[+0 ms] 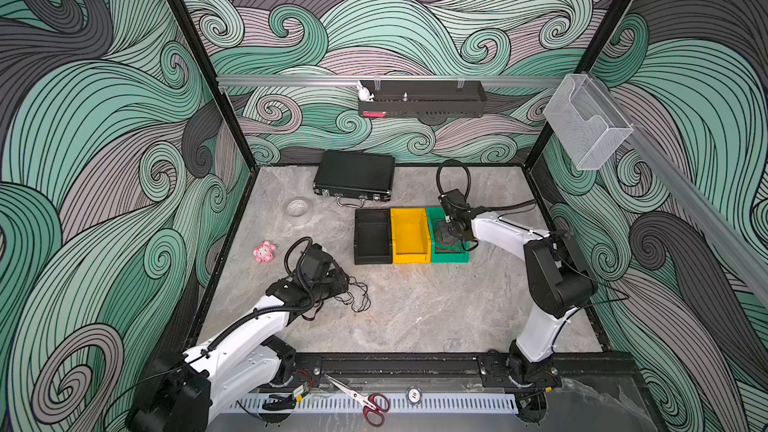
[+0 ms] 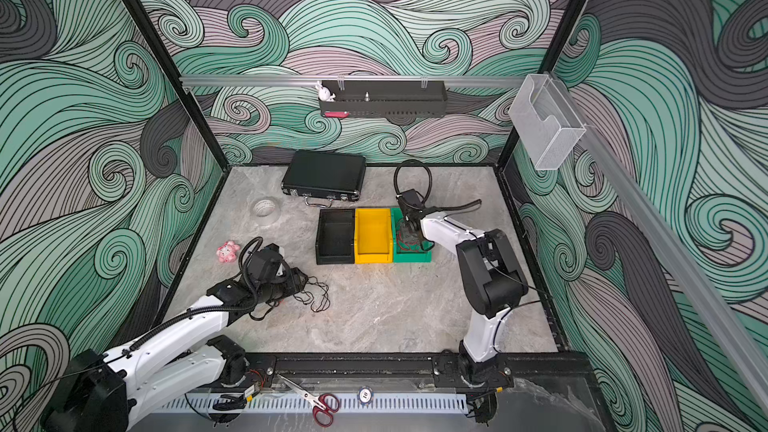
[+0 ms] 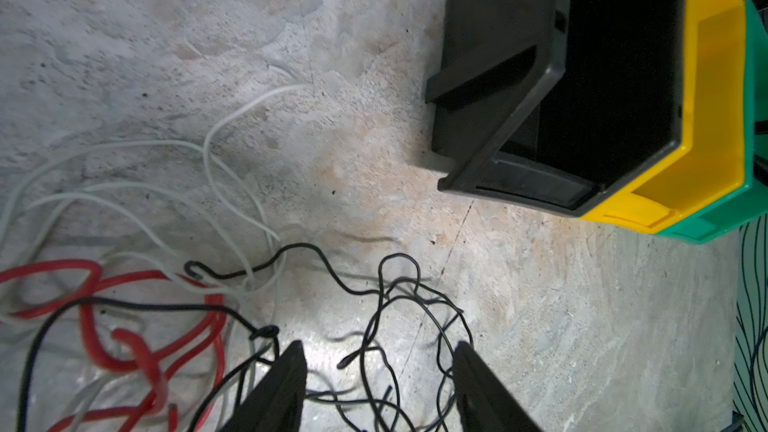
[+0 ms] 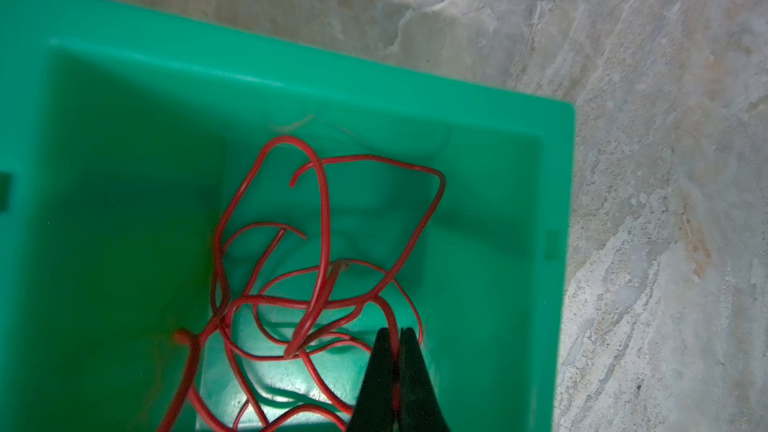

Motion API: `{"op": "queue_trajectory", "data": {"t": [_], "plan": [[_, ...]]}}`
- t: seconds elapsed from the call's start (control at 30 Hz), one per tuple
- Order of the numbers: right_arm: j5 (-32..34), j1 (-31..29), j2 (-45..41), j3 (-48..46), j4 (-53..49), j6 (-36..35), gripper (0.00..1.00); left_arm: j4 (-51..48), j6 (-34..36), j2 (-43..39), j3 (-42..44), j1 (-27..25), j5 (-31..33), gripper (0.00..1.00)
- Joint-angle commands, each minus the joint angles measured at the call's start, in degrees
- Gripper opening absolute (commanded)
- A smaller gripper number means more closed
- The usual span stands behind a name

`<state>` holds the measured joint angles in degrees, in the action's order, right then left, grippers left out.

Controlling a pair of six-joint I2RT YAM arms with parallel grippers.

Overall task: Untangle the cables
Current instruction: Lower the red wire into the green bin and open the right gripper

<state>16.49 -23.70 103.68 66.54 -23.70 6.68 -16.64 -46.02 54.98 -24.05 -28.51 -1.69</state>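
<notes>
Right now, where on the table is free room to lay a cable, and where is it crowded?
Free: the bare table between the cable tangle, the bins and the right arm. Crowded: around the left gripper over the tangle; the green bin, with red cables and the right gripper.

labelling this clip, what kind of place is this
Likely a robot test cell: left arm and right arm bolted to a base rail, wave-patterned enclosure walls, a row of sorting bins.
</notes>
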Motion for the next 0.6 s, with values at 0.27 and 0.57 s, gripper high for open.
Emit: {"op": "queue_trajectory", "data": {"t": [0.27,0.57], "plan": [[-1.2,-0.6,-5.8,0.9,-3.3,0.5,0.21,0.2,-0.9,-1.5,0.4,0.6,1.1,0.59],[-0.6,-0.5,-11.6,0.7,-4.9,-0.2,0.23,-1.1,-0.8,-3.0,-0.1,0.7,1.7,0.59]]}}
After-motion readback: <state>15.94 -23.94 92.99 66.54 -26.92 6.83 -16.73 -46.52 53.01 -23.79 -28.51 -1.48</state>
